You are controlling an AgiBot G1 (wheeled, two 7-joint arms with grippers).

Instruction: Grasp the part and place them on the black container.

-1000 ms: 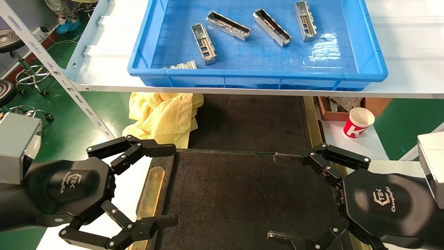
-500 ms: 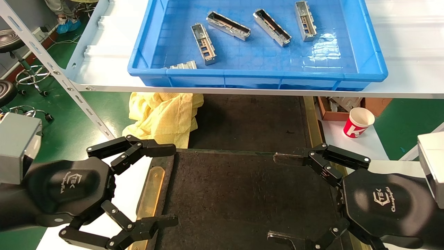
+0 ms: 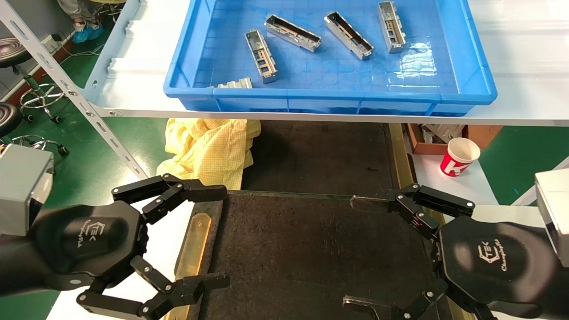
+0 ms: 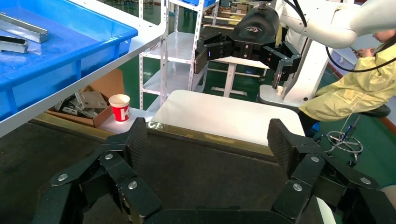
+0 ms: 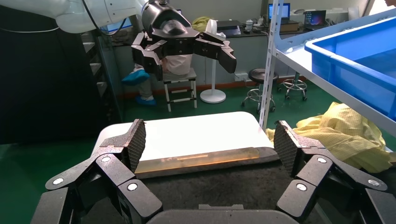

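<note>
Both black hands hang high over the wide flat black felt-surfaced container (image 3: 311, 249), empty. The left hand (image 3: 213, 235) sits at its left edge beside a brass-coloured strip (image 3: 192, 249), fingers spread wide. The right hand (image 3: 355, 253) mirrors it at the right edge, also spread wide. Up on the white shelf (image 3: 133, 75), the slim silver-grey metal channel parts (image 3: 261, 56) lie scattered in the blue plastic bin (image 3: 471, 66).
</note>
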